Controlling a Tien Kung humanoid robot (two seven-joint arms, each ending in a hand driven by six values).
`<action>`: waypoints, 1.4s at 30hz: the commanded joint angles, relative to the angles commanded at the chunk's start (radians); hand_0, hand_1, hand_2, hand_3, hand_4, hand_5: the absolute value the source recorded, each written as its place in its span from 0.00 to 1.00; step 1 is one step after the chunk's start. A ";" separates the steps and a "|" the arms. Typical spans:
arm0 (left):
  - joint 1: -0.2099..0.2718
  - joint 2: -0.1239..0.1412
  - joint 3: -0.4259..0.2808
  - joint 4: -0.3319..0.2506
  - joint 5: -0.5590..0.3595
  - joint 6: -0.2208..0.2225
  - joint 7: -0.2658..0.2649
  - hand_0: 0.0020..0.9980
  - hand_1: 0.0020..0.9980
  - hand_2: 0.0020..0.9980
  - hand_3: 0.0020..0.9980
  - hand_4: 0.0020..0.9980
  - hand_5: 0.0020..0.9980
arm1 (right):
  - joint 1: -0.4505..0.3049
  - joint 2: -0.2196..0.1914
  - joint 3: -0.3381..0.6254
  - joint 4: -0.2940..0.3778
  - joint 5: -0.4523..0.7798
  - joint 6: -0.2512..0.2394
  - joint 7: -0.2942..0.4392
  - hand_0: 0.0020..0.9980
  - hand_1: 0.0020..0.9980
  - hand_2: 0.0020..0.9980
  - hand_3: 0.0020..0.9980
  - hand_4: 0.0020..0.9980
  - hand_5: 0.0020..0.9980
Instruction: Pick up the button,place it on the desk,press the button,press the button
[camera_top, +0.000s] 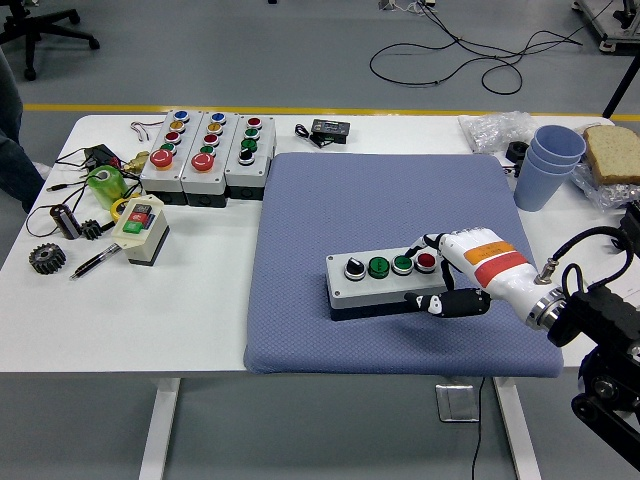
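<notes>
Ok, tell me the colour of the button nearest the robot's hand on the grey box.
Red, seen in the head view, beside the right hand.

Grey floor (250, 50); yellow line (300, 108); black cables (470, 50).

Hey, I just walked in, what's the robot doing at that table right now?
The robot's right hand is working a grey button box that sits on a blue mat on the white table. Its fingers reach over the box's right end, by the red button, and the thumb sits against the box's front side. The box lies flat on the mat. The left arm is out of view. More button boxes and blue cups lie untouched further back.
</notes>
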 joint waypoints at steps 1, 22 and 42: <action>0.000 0.000 0.000 0.000 0.000 0.000 0.000 0.61 0.64 0.69 0.56 0.43 0.77 | 0.000 0.001 -0.002 -0.001 0.000 0.001 -0.001 0.03 0.00 0.21 0.66 0.83 0.51; -0.003 0.000 -0.009 0.000 0.008 0.001 0.002 0.61 0.64 0.69 0.56 0.43 0.77 | 0.016 0.016 -0.054 -0.032 -0.017 0.019 -0.024 0.03 0.00 0.21 0.66 0.82 0.51; 0.007 0.000 -0.018 0.000 0.026 -0.002 0.006 0.61 0.64 0.69 0.56 0.43 0.77 | -0.026 0.017 0.169 -0.011 0.577 -0.089 0.157 0.75 0.68 0.78 0.80 0.82 0.49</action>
